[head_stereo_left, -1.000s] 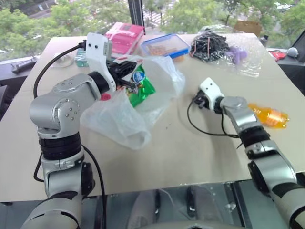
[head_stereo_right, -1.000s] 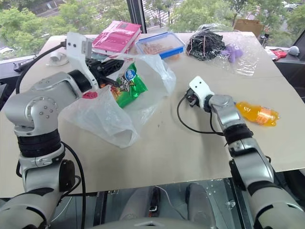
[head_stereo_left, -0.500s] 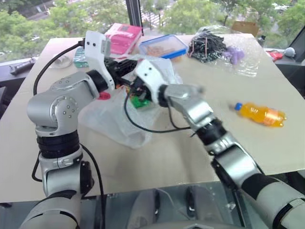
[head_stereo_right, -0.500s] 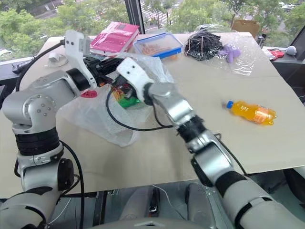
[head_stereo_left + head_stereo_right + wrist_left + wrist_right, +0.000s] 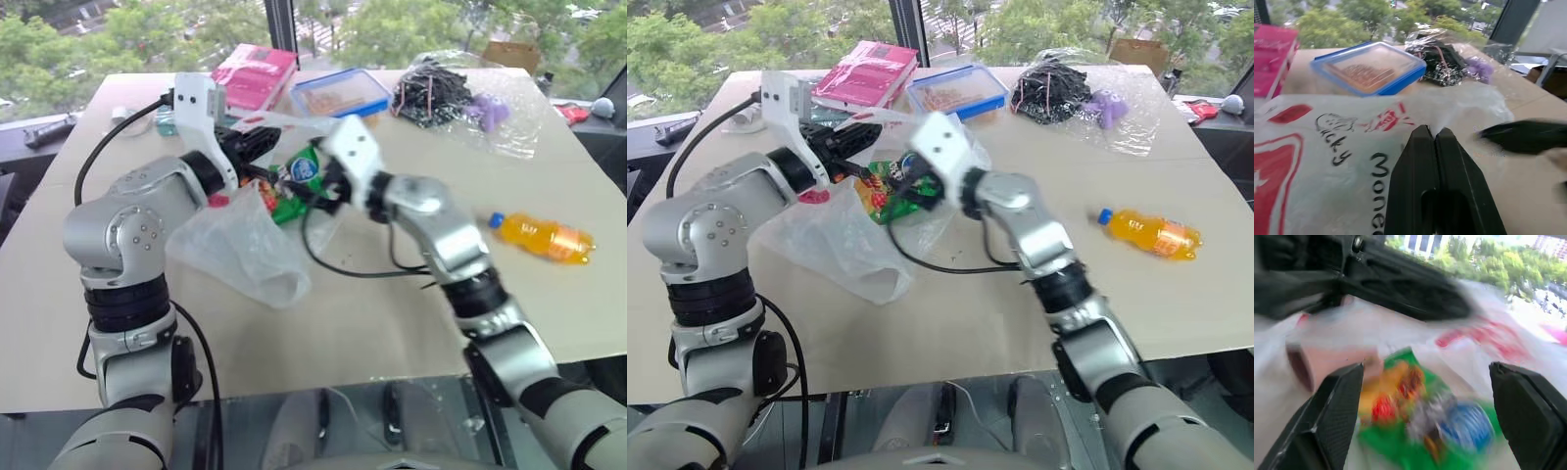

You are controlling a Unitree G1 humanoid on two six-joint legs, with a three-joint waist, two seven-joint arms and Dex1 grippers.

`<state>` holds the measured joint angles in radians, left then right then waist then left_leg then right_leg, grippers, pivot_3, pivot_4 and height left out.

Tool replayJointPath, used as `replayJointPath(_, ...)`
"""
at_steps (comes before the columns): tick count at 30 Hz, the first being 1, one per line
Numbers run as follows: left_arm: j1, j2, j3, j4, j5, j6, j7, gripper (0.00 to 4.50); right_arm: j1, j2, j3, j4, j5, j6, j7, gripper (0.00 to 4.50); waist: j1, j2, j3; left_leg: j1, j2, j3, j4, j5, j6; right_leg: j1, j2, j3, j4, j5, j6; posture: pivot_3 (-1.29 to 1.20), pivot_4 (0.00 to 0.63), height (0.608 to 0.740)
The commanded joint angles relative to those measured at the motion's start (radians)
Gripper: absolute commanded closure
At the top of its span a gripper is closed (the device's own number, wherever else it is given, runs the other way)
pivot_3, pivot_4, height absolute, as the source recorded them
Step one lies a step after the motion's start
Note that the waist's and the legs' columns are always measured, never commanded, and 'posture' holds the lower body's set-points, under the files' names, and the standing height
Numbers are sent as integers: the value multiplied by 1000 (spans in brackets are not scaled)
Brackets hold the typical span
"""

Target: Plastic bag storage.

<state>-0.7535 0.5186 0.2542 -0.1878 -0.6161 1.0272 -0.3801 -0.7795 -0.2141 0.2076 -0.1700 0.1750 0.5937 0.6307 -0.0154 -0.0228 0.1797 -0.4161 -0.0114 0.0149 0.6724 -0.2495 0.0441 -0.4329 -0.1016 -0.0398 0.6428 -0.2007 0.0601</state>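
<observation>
The place looks like a lab or office test room well above ground: a bare table (image 5: pixel 294 323) stands against big windows (image 5: pixel 118 29), with treetops (image 5: pixel 59 49) below at 12 o'clock.

I see the plastic bag (image 5: pixel 245 250), thin, crinkly and milky-white with red patches and dark lettering, held up at its top edge by my left gripper (image 5: pixel 1432 134), whose jaws are closed on the film. Its lower part sags in loose folds onto the tabletop (image 5: pixel 372 323), mouth gaping sideways.
</observation>
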Motion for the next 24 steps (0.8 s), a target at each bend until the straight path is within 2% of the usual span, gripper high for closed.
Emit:
replayJointPath(1, -32, 0, -24, 31, 15, -60, -31, 4500, 72, -186, -154, -371, 129, 284, 41, 381, 3, 0, 0, 1, 0, 0, 0, 0, 0, 0, 0, 0, 0, 0, 0, 0, 150, 740)
replayJointPath(4, -44, -6, -41, 65, 20, -85, -51, 4500, 229, -460, -269, -473, 131, 368, 110, 381, 11, -1, 0, 1, -1, 0, 0, 0, 1, 2, 1, 0, 0, 0, 0, 0, 150, 740)
replayJointPath(7, -47, -7, -53, 79, 23, -98, -66, 4500, 390, -688, -362, -417, 97, 332, 177, 381, 15, -1, 0, 1, -2, 2, 1, -3, 5, 2, -1, 0, -2, 0, 0, 0, 150, 740)
replayJointPath(8, -47, -8, -54, 81, 24, -100, -68, 4500, 432, -753, -382, -367, 85, 303, 203, 381, 11, -1, 0, 1, -2, 2, 1, -4, 7, 2, -1, 1, -2, 0, 0, 0, 150, 740)
replayJointPath(9, -48, -9, -56, 83, 25, -102, -69, 4500, 473, -802, -409, -301, 77, 264, 232, 175, 7, -1, 0, 1, -2, 4, 1, -4, 8, 2, -1, 2, -2, 0, 0, 0, 150, 740)
replayJointPath(11, -47, -12, -59, 83, 25, -103, -69, 4500, 560, -896, -432, -133, 39, 133, 298, 175, 6, -1, 0, 2, -2, 4, 2, -5, 9, 3, -1, 3, -1, 0, 0, 0, 150, 740)
replayJointPath(15, -45, -9, -58, 71, 24, -97, -66, 4500, 479, -920, -296, 173, -73, -32, 268, 175, -3, -1, 0, 2, -1, 6, 4, -5, 9, 3, 0, 5, -1, 0, 1, 0, 150, 740)
replayJointPath(20, -39, -6, -57, 44, 19, -85, -58, 4500, 278, -858, -113, 546, -218, -188, 280, 175, -2, 0, 0, 2, 3, 7, 10, -5, 9, 4, 3, 7, 0, 0, 1, 0, 150, 740)
replayJointPath(24, -31, -5, -54, 26, 18, -80, -50, 4500, 112, -793, -26, 861, -302, -327, 302, 175, 2, -1, 0, 2, 3, 7, 11, -3, 6, 4, 3, 7, -1, 0, 1, 0, 150, 740)
